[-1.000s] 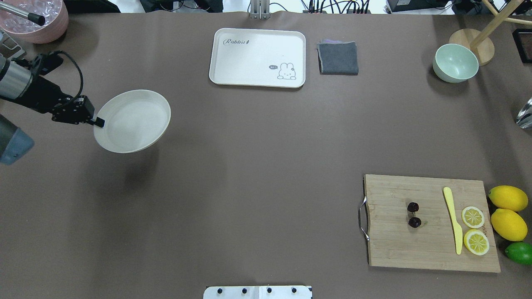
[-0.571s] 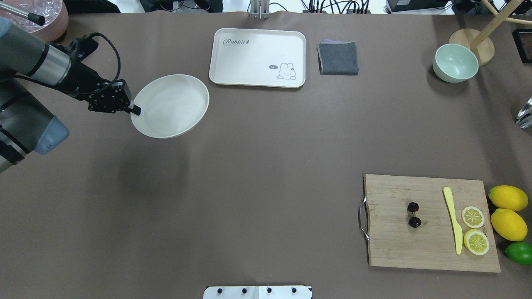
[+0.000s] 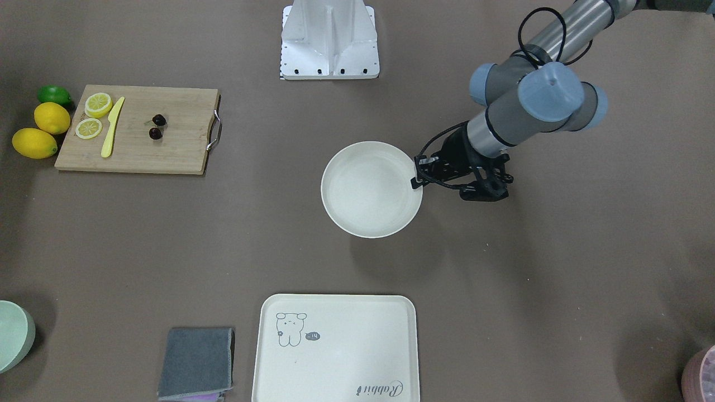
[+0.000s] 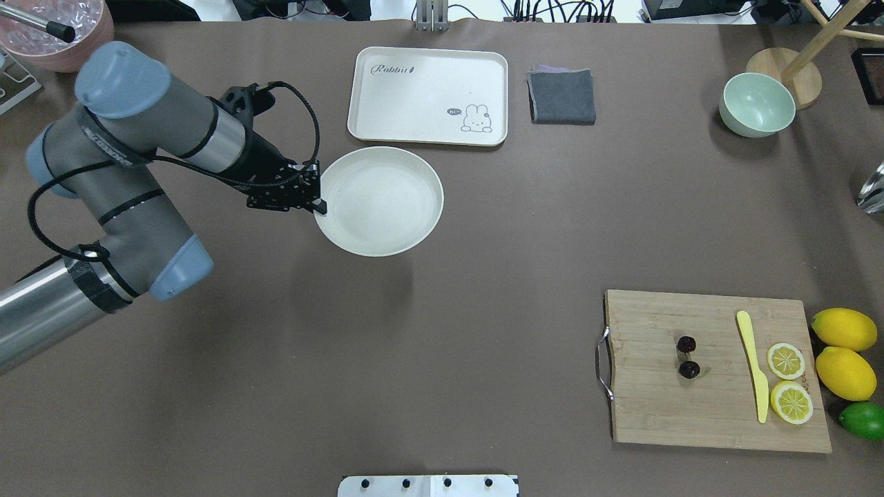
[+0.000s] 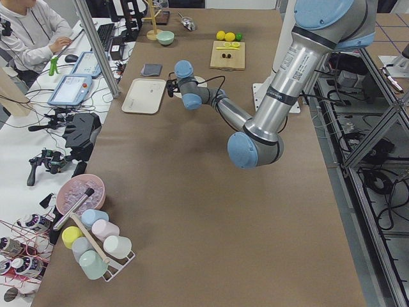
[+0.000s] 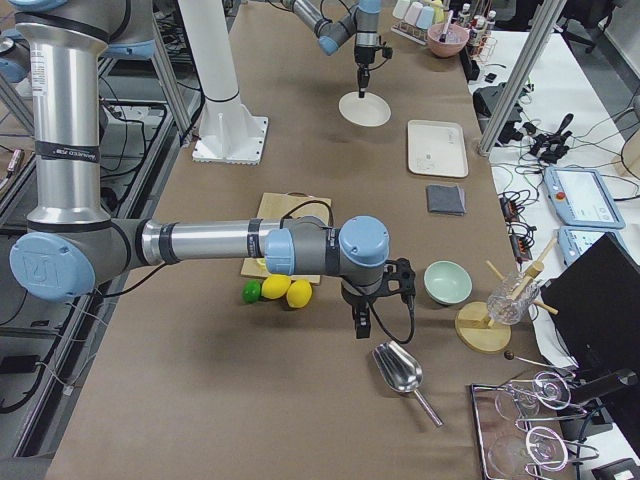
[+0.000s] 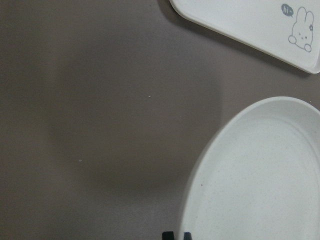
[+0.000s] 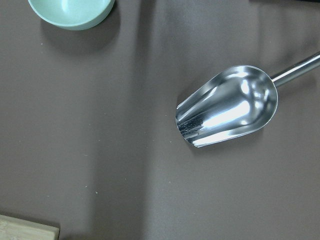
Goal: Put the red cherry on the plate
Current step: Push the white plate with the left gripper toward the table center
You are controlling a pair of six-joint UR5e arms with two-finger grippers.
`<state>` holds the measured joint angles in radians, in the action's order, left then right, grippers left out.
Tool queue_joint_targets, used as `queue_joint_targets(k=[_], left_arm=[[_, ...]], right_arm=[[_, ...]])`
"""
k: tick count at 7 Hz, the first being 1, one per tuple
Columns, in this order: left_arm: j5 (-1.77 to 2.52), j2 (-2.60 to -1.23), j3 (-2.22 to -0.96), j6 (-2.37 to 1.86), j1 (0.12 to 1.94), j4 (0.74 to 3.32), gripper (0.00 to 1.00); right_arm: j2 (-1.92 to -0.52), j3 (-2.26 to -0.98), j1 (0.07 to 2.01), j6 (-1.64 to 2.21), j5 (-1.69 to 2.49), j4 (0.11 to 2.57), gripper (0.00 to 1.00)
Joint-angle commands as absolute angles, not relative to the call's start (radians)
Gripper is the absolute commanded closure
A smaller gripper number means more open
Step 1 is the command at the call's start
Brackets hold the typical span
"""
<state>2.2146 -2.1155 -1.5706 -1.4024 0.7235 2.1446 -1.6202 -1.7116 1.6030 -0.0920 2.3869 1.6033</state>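
You had one plate point(image 4: 380, 201), round and cream, and one pair of cherries point(image 4: 688, 370): two dark red fruits joined by thin stems. Around them you could count one wooden cutting board point(image 4: 656, 407), one yellow knife point(image 4: 753, 366), two lemon slices point(image 4: 786, 360), two whole lemons point(image 4: 844, 329), one lime point(image 4: 863, 420), one rectangular tray point(image 4: 428, 76) with a rabbit drawn on it, one folded grey cloth point(image 4: 562, 96), one pale green bowl point(image 4: 757, 103) and one metal scoop point(image 8: 227, 105).

The cherries lay on the cutting board, toward its handle end, apart from the knife and the slices, and well apart from the plate.

Your left pincer point(image 4: 319, 205) was clamped on the plate's rim at the side nearest the arm. Its two dark fingertips point(image 7: 167, 235) were drawn close together, with only the rim between them. The plate hung near the middle of the brown table point(image 4: 483, 310), just beside the tray's near edge, and its shadow fell offset on the surface, so it looked raised.

Your right pincer point(image 6: 360, 328) showed only in the side view, pointing down near the scoop, between the lemons and the green bowl. From there you could tell that its fingers were wide apart.
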Motion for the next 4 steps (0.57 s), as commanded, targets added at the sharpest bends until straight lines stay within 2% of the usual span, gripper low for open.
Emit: queue_joint_targets(k=[1, 4], left_arm=[[2.090, -2.134, -1.574, -1.404, 0.614, 2.114, 1.00], [2.045, -2.128, -1.572, -1.401, 0.568, 2.120, 1.00]], right_arm=[[-1.621, -1.710, 1.603, -0.092, 2.387, 1.605, 0.00], [-1.640, -1.712, 1.603, -0.092, 2.387, 1.603, 0.00]])
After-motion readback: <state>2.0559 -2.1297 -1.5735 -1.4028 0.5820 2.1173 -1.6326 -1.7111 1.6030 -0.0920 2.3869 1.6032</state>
